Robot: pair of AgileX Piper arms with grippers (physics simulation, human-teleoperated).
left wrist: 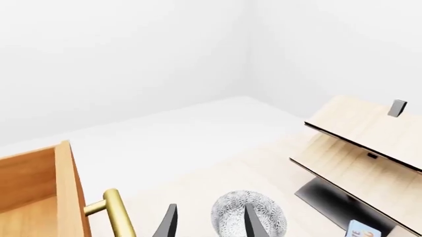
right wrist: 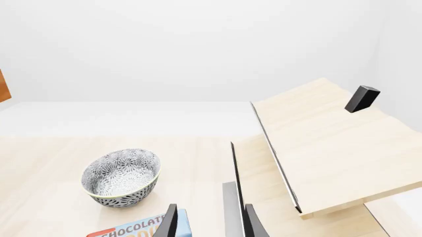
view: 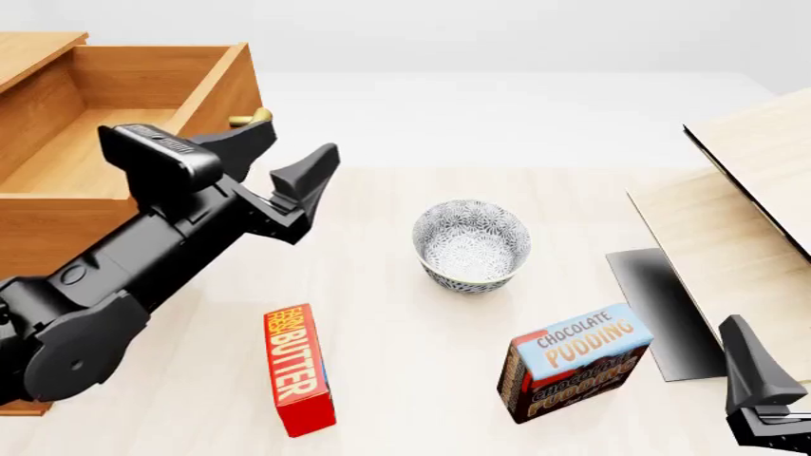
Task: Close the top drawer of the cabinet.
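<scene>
The left gripper (view: 273, 161), fingers spread and holding nothing, hovers just beside the brass handle (view: 250, 118) of the top drawer (view: 127, 142), which stands pulled out of the cabinet (view: 38, 237) at ten o'clock, seemingly lining up to push it. The right gripper (right wrist: 207, 219) waits apart at five o'clock, parted and empty.

Front view: red carton (view: 298, 369) lying flat on the table, white lettering "BUTTER", with smaller yellow print beside it, too small to read. Blue-and-brown box (view: 576, 362) standing upright, top face reads "CHOCOLATE PUDDING". Right wrist view: same box (right wrist: 142, 226), "CHOCOLATE" legible at frame edge.
</scene>
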